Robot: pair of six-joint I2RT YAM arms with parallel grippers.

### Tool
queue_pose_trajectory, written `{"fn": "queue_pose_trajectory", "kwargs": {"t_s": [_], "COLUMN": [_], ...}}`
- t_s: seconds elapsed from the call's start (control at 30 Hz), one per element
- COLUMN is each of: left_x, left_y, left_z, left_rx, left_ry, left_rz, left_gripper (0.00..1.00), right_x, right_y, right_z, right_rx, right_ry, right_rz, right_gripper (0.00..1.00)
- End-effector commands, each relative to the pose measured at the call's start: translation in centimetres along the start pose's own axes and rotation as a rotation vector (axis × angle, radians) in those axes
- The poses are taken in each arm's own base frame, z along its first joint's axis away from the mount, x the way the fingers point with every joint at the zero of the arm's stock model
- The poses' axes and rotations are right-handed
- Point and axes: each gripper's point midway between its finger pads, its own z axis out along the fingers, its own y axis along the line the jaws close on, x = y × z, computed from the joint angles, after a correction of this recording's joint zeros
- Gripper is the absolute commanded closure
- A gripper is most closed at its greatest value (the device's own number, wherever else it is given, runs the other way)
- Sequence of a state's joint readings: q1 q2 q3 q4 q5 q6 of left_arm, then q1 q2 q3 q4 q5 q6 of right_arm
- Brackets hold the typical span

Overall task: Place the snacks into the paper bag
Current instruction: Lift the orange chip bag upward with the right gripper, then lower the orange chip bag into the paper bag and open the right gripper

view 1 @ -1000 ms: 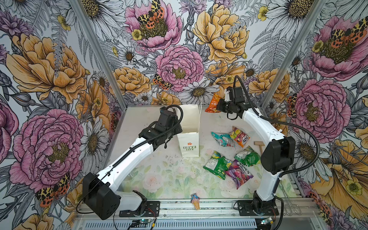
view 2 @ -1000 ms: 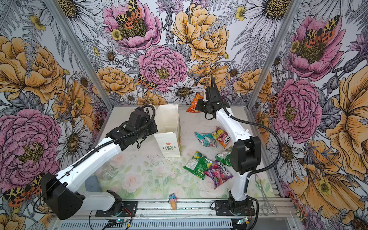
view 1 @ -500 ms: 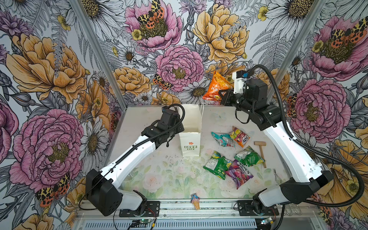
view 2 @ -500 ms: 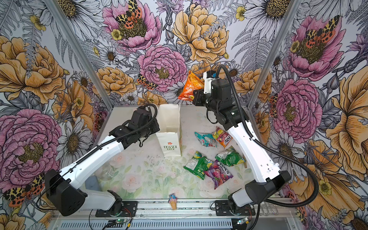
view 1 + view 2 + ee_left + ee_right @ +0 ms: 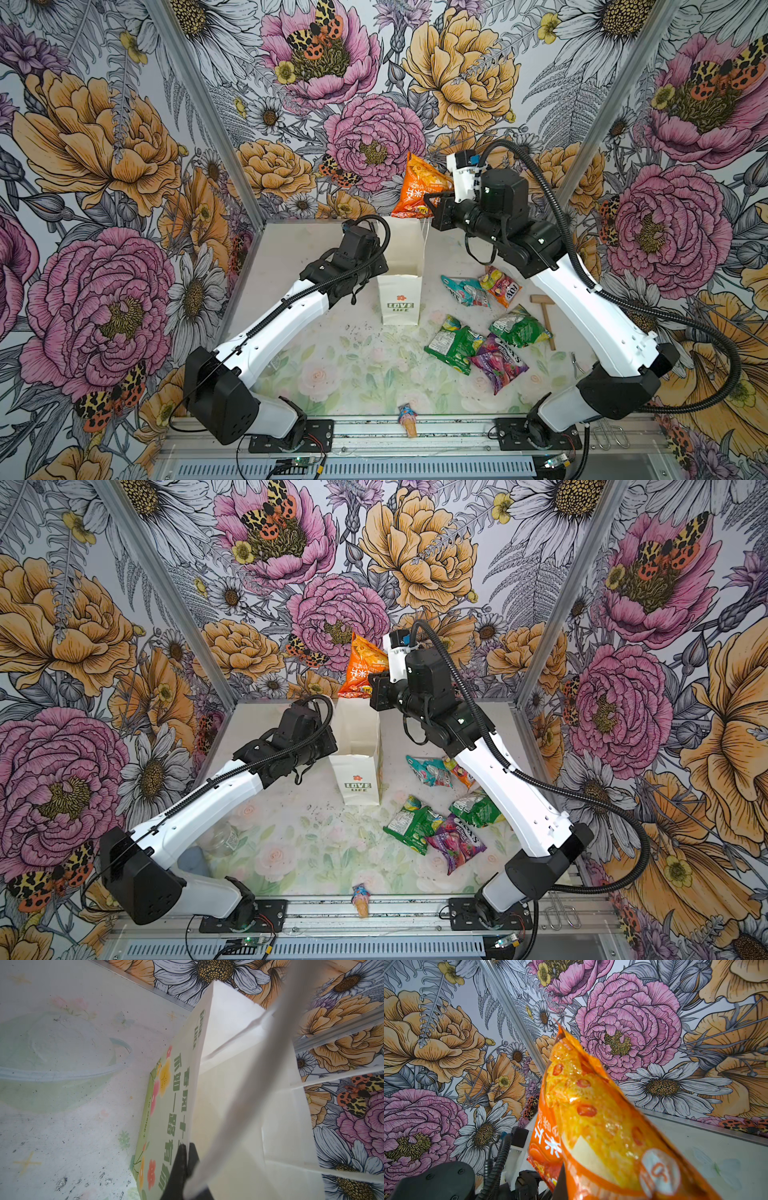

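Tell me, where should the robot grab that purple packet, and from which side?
Probably its tapered front end, coming straight down from above. The purple packet lies flat on the table, so no side is exposed; its far end crowds a green packet, while the front tip lies clear.

Orange packet (image 5: 417,189) aloft by upright open white paper bag (image 5: 400,297).

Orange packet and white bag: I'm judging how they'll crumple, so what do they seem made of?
Orange packet: glossy plastic film, likely; bright glints and creases. White bag: matte paper, apparently; sharp fold lines, no shine.
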State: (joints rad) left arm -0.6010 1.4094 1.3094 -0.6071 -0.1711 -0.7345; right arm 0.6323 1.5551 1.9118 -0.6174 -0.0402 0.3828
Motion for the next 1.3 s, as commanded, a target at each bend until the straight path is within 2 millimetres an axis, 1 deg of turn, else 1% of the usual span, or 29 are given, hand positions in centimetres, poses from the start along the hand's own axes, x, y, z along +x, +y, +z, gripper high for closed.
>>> {"fn": "queue_pose_trajectory", "kwargs": {"t_s": [0.0, 0.13, 0.3, 0.43, 0.6, 0.7, 1.0, 1.17, 1.27], "left_x": [-0.2, 0.0, 0.1, 0.2, 0.3, 0.4, 0.4, 0.4, 0.4], "left_y": [-0.6, -0.4, -0.4, -0.6, -0.6, -0.6, -0.5, -0.6, -0.6], "left_z": [-0.1, 0.0, 0.1, 0.2, 0.3, 0.3, 0.2, 0.2, 0.2], "left_rx": [0.003, 0.000, -0.001, 0.011, 0.016, 0.016, 0.016, 0.017, 0.020], "left_ry": [-0.007, -0.003, 0.001, 0.006, 0.010, 0.011, 0.011, 0.010, 0.011], "left_rz": [-0.003, -0.004, -0.004, -0.007, -0.012, -0.013, -0.015, -0.020, -0.024], "left_gripper": [1.00, 1.00, 1.00, 1.00, 1.00, 1.00, 1.00, 1.00, 1.00], "right_x": [-0.2, 1.3, 3.1, 4.5, 5.8, 7.0, 9.4, 10.8, 11.4], "right_y": [-0.1, -0.5, -1.4, -1.5, -1.6, -1.7, -1.6, -1.2, -1.0], "right_z": [0.8, 2.0, 2.7, 3.2, 3.5, 3.8, 3.7, 3.8, 3.8], "right_rx": [0.027, 0.058, 0.116, 0.125, 0.150, 0.157, 0.178, 0.186, 0.187], "right_ry": [-0.006, 0.034, 0.076, 0.109, 0.140, 0.169, 0.234, 0.278, 0.294], "right_rz": [-0.024, -0.036, -0.065, -0.073, -0.094, -0.103, -0.134, -0.155, -0.164], "right_gripper": [1.00, 1.00, 1.00, 1.00, 1.00, 1.00, 1.00, 1.00, 1.00]}}
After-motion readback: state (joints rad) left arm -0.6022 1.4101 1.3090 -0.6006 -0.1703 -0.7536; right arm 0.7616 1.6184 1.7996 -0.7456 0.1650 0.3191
